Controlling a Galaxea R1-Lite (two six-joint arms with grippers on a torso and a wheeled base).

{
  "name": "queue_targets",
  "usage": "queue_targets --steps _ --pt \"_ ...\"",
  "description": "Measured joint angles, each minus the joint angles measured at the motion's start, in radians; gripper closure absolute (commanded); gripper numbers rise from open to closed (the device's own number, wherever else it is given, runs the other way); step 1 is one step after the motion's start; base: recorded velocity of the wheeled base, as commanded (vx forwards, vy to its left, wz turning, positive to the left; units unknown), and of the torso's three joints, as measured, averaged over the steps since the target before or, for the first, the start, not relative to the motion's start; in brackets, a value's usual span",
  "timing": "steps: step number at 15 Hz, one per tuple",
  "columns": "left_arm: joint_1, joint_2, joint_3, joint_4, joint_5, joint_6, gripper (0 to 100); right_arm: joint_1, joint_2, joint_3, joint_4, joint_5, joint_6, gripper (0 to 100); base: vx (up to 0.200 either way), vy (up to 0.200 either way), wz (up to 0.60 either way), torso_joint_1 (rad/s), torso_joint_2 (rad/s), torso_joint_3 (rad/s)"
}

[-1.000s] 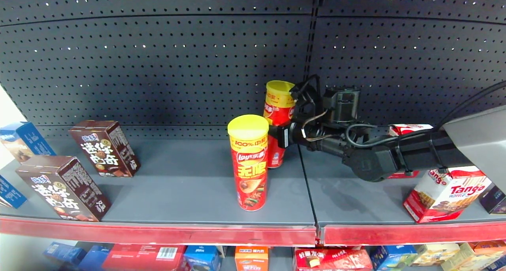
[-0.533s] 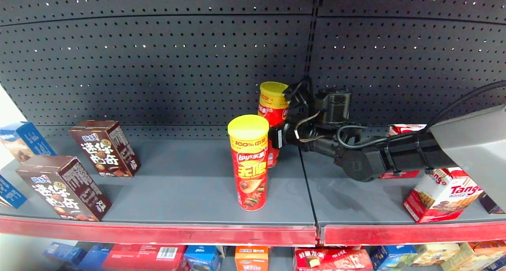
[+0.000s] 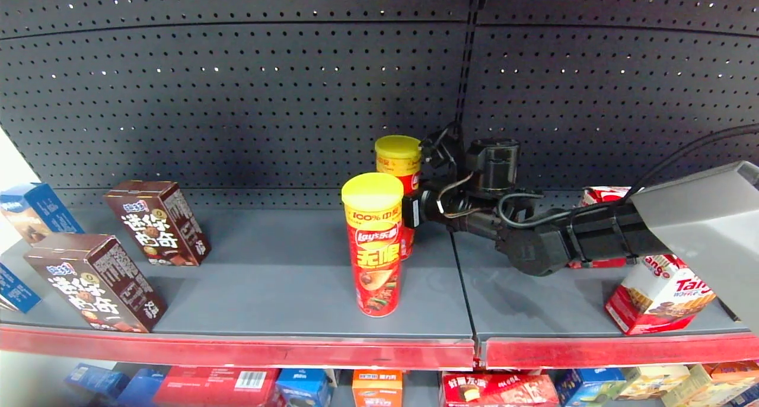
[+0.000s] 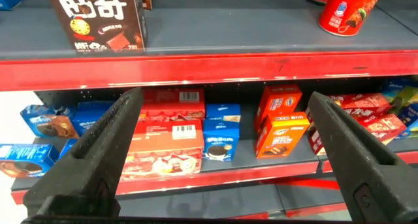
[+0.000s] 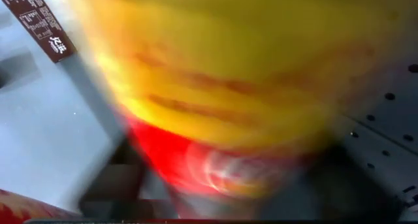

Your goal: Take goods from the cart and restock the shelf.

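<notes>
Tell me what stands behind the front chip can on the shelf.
A second chip can, yellow-lidded, held by the right gripper. The front chip can covers its lower part, so whether it rests on the shelf cannot be seen.

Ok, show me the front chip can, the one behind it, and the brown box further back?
front chip can (image 3: 373,258), head view, middle of its red label.
back chip can (image 3: 398,148), head view, its yellow lid.
rear brown box (image 3: 151,226), head view, its printed front face.
</notes>
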Motion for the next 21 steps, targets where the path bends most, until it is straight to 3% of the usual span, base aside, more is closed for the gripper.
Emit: queue_targets --steps 8,15,21 --pt "0.000 0.001 0.000 0.000 0.001 0.000 0 -0.002 -0.009 0.045 -0.012 -0.004 0.000 0 0.000 0.000 0.00 0.000 0.00 0.000" --pt "0.001 0.001 0.000 0.000 0.002 -0.012 0 0.007 -0.075 0.303 -0.117 -0.010 -0.005 0 0.000 0.000 0.00 0.000 0.00 0.000" --pt "0.001 0.001 -0.001 0.000 0.002 -0.020 0 -0.020 -0.105 0.374 -0.120 -0.013 -0.006 0 0.000 0.000 0.00 0.000 0.00 0.000"
